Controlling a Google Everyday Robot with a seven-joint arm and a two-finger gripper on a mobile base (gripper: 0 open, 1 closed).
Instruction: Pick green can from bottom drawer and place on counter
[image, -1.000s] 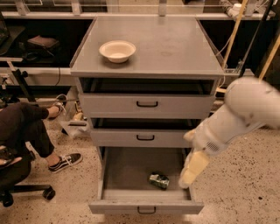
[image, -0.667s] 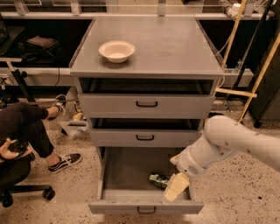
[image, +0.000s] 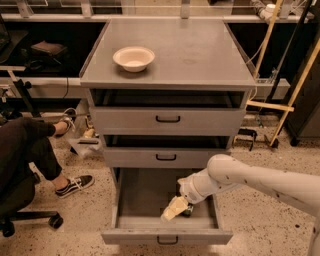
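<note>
The bottom drawer (image: 142, 197) is pulled open, with a dark grey floor and a black handle at its front. My gripper (image: 172, 210) reaches down into it from the right and sits low over the middle of the floor. The green can (image: 187, 210) lies right behind the gripper and is mostly hidden by it; only a dark sliver shows. I cannot tell whether the gripper touches the can. The counter (image: 195, 50) is the grey top of the cabinet.
A white bowl (image: 133, 58) stands on the counter's left side. The two upper drawers (image: 167, 120) are slightly ajar. A seated person's leg and shoe (image: 74, 184) are on the floor at left. Wooden poles (image: 295, 90) lean at right.
My arm has swung left and down into the bottom drawer. The gripper moved from the drawer's right side to over the can, which it now covers.
</note>
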